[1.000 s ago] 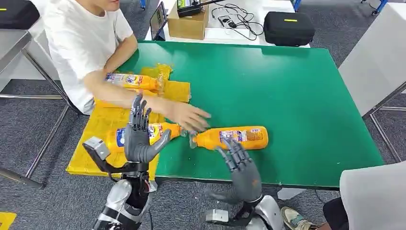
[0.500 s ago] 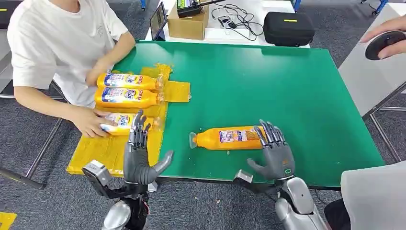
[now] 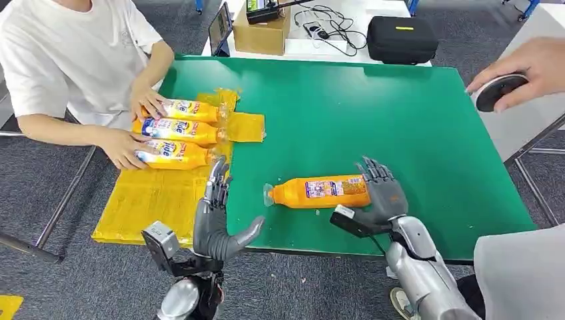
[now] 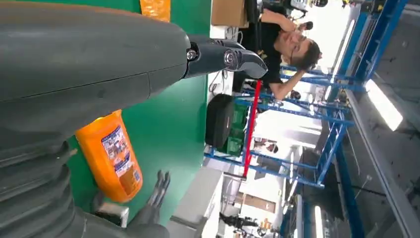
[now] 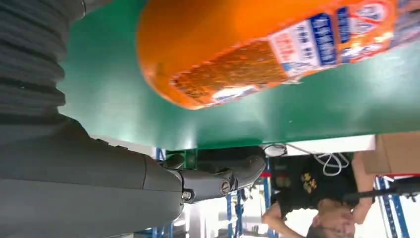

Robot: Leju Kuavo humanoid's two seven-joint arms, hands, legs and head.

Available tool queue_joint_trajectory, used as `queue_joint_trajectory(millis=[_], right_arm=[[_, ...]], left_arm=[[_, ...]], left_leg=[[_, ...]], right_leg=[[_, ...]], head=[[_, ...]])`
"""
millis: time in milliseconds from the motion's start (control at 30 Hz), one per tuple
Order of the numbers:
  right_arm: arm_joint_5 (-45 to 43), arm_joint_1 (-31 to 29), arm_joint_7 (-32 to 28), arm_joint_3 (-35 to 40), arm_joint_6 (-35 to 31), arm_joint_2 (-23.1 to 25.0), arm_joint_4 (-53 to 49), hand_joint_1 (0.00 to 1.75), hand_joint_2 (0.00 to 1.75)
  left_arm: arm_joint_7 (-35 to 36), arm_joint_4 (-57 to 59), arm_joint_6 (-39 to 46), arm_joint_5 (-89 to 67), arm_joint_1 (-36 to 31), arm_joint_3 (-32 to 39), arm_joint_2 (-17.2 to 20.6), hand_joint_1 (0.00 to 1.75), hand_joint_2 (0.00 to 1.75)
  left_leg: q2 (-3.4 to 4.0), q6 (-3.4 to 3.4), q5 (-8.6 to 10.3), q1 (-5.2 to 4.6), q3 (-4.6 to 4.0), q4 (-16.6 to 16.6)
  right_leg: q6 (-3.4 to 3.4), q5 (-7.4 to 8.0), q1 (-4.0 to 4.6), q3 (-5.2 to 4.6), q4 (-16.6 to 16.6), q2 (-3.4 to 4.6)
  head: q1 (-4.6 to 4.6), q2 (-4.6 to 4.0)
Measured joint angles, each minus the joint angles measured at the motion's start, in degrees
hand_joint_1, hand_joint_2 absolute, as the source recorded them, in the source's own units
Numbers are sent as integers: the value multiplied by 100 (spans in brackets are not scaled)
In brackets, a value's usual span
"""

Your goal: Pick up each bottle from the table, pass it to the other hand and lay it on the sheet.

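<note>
Closing in since half a second ago: right hand, fingers spread, holding nothing, now against the base end of the orange plastic bottle lying on the green bench. Left hand open, empty, waiting beside the yellow sheet. Grasp judged imminent.

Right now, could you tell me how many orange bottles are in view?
4: three lie side by side on the yellow sheet, at and; one lies on the green table at.
</note>
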Motion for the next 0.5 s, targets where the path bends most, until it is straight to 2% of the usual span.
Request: queue_joint_trajectory(millis=[500], right_arm=[[-13,-212,2,28,22,100,476,0,175]], left_arm=[[-2,186,0,0,-91,-70,0,0,175]], left_leg=[[-2,0,-1,0,-1,0]], right_leg=[[0,-1,0,0,0,0]], head=[[0,0]])
